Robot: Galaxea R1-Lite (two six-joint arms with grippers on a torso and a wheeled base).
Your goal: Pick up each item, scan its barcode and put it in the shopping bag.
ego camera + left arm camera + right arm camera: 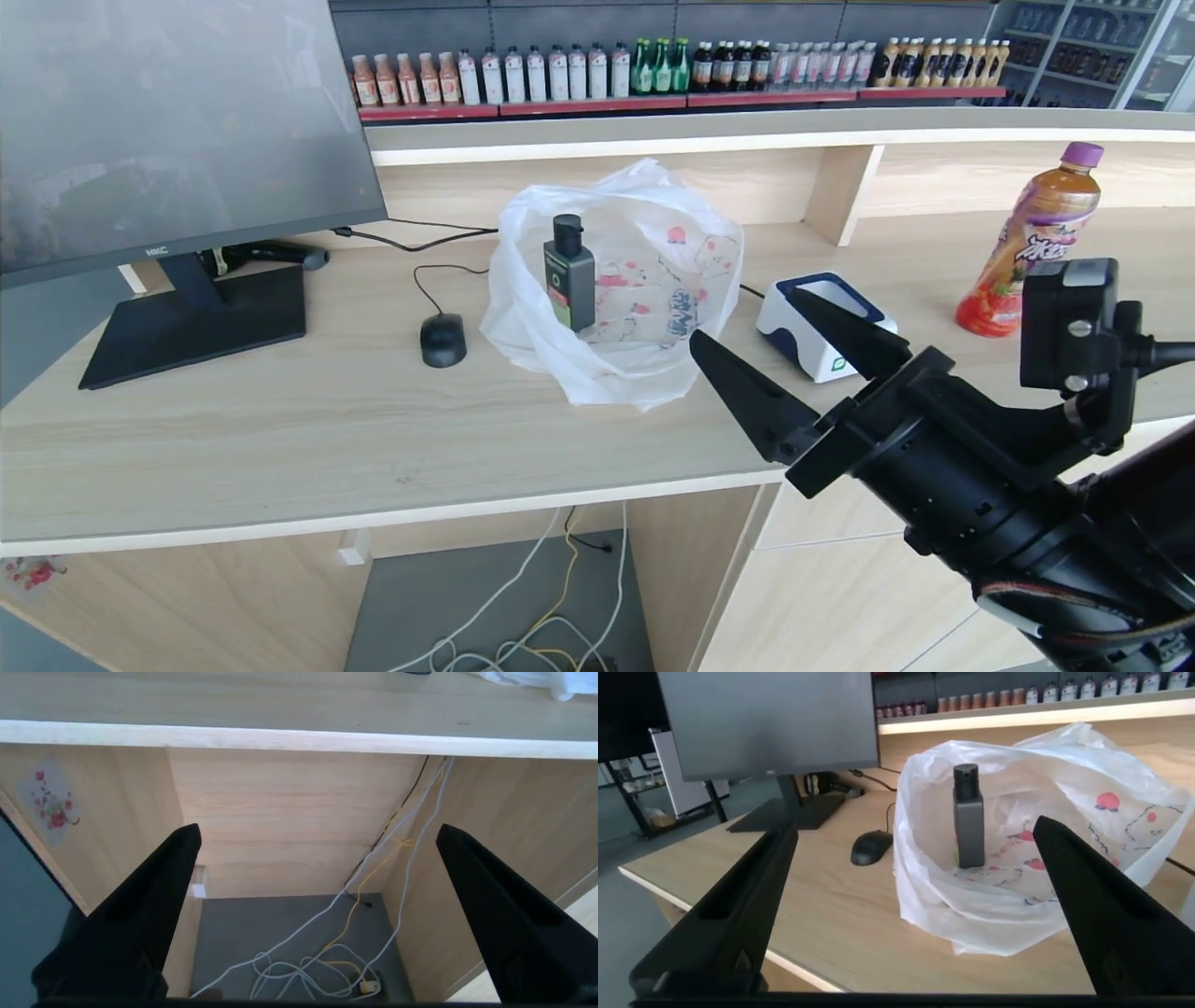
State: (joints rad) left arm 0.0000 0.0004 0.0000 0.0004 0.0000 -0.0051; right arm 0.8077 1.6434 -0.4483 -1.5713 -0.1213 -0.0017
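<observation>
1. We count one shopping bag (644,359), white plastic with red print, lying open on the counter (280,429)
2. One grey bottle (569,275) with a black cap stands upright inside the bag
3. One juice bottle (1027,243) with a purple cap stands upright on the counter, far to the right, well apart from the bag
4. One scanner (822,322), white and blue, sits on the counter between the bag and the juice bottle
5. We also count one mouse (442,339) just left of the bag and one monitor (177,121) farther left
6. The right claw (744,314) hangs over the counter with its two fingers spread wide and nothing between them; it points at the bag, close to the bag's right side, and the grey bottle stands farther in, untouched
7. The juice bottle stands off to the right of that claw, apart from it
8. The left claw (318,831) is also spread wide and empty, held a little above counter height, just out past the front edge, facing the cables (327,952) underneath
</observation>
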